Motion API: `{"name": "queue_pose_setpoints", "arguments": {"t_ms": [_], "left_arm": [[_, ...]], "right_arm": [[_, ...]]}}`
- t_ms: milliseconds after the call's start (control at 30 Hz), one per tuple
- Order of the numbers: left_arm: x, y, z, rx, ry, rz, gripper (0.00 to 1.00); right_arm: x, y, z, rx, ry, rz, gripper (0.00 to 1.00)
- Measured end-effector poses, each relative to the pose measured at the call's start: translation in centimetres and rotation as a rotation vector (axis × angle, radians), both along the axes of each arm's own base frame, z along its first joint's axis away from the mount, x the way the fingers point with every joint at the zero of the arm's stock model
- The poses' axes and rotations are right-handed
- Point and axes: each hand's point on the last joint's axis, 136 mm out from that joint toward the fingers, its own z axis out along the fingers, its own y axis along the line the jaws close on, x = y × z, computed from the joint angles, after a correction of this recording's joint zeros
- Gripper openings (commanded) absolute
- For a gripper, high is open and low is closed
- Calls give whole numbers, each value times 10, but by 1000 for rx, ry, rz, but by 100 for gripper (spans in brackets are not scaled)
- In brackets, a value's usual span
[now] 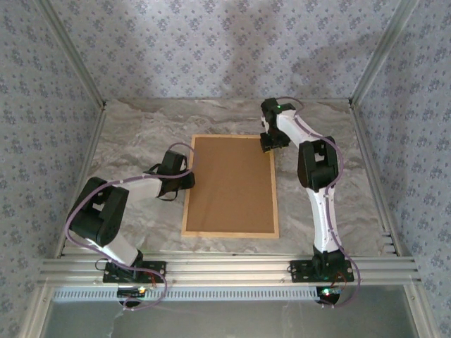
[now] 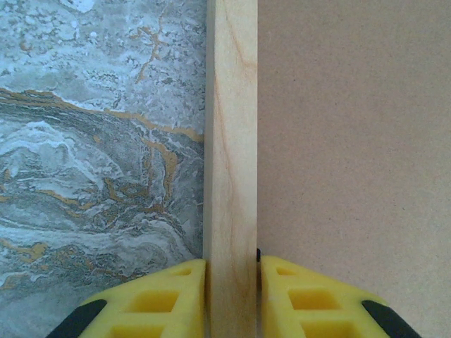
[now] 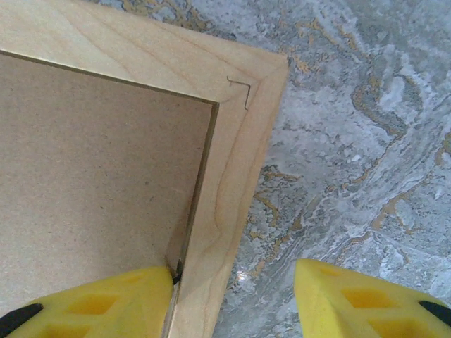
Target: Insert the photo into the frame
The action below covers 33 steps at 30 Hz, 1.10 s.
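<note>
The frame (image 1: 229, 233) of light tan wood lies flat on the table, filled by a plain brown backing board (image 1: 231, 184). The photo is hidden. My left gripper (image 1: 189, 176) is at the middle of the frame's left rail. In the left wrist view the left gripper (image 2: 231, 271) is shut on that rail (image 2: 231, 141), one yellow finger on each side. My right gripper (image 1: 271, 146) is at the far right corner. There the right gripper (image 3: 232, 271) stands open astride the right rail (image 3: 232, 155): one finger on the backing board (image 3: 91, 162), the other over bare table, apart from the rail.
The marble-patterned table (image 1: 141, 134) stretches around the frame on all sides. Aluminium posts and wallpapered walls close in the left, right and back. An aluminium rail (image 1: 225, 267) with both arm bases runs along the near edge.
</note>
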Motion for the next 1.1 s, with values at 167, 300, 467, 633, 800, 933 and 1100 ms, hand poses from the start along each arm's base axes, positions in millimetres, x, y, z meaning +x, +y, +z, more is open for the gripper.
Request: {"name": "queue_pose_setpoints", "arguments": {"t_ms": [167,300,467,633,800,933,1100], "left_arm": [[0,0,0,0,0,0,25],[0,0,0,0,0,0,25],[0,0,0,0,0,0,25],[0,0,0,0,0,0,25],[0,0,0,0,0,0,25],[0,0,0,-1,0,0,25],[0,-1,0,-3,1,-2,25]], "right_arm": [[0,1,0,-36,8,27,59],[0,0,1,-53,6,33,61],[1,-1,1,-61,6,37,64],[1,-2,2,-65,6,37,64],[1,-6,6,-57,-17,24,68],[-5,-11,10,-13,-38,-4,70],[-14,-16,31,88,-90,-60,73]]}}
